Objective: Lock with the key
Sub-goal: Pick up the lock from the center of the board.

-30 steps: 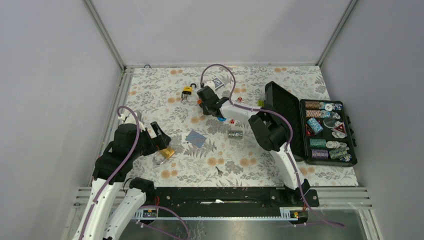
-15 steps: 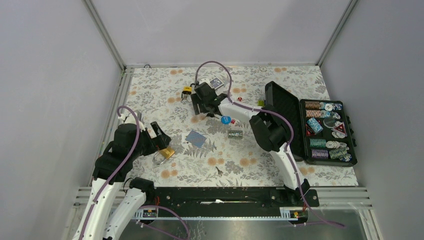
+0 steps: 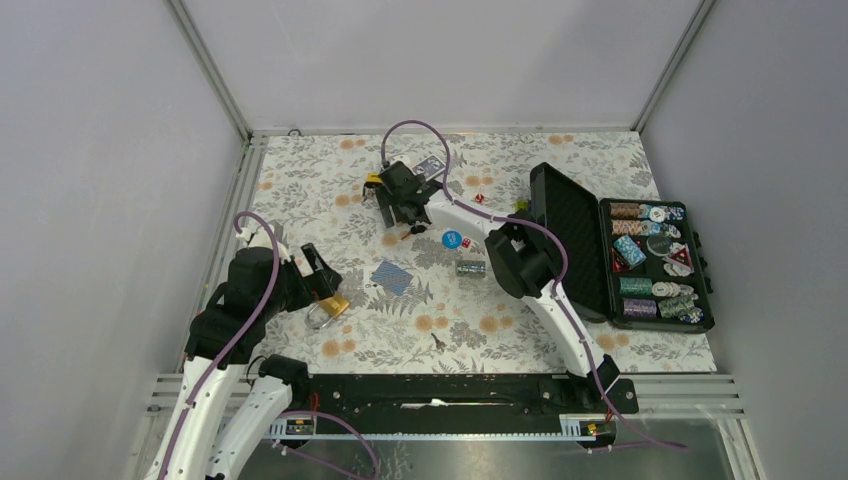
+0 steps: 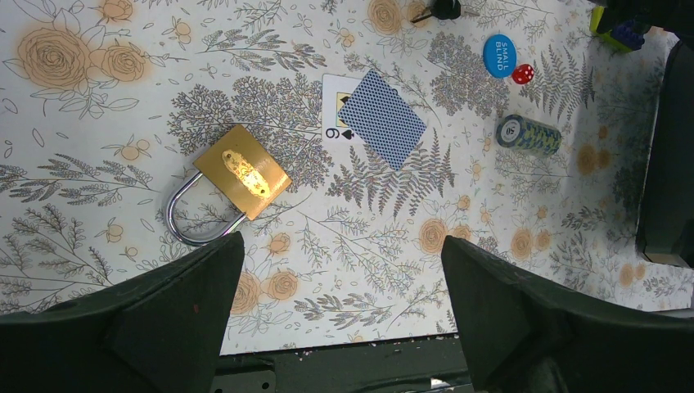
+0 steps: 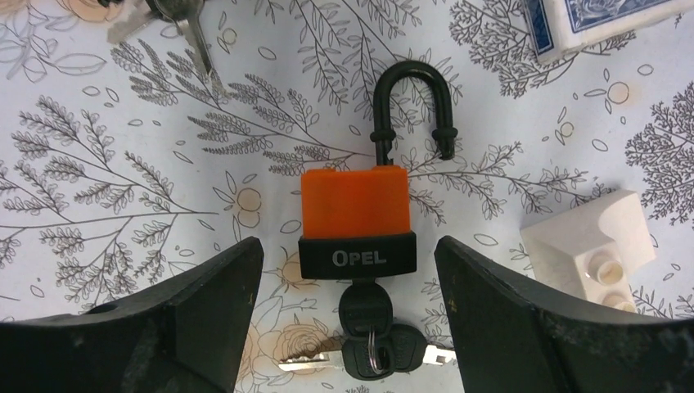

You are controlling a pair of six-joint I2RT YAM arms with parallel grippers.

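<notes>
Jaws of the right end effector (image 5: 348, 254) gape empty either side of the orange Opel padlock (image 5: 355, 214), key (image 5: 360, 309) at its 6 o'clock; left end effector (image 4: 342, 244) likewise wide, empty.

The right gripper (image 3: 393, 206) reaches over the floral bench's (image 3: 560, 335) far middle; the left gripper (image 3: 319, 274) hovers beside a brass padlock (image 3: 334, 305).

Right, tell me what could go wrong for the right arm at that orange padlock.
The orange padlock lies loose with its shackle open; pressing it may just slide the lock across the table. Spare keys hang off the inserted key; the open right gripper could pinch those instead. The white brick sits close beside the gripper and may get knocked.
</notes>
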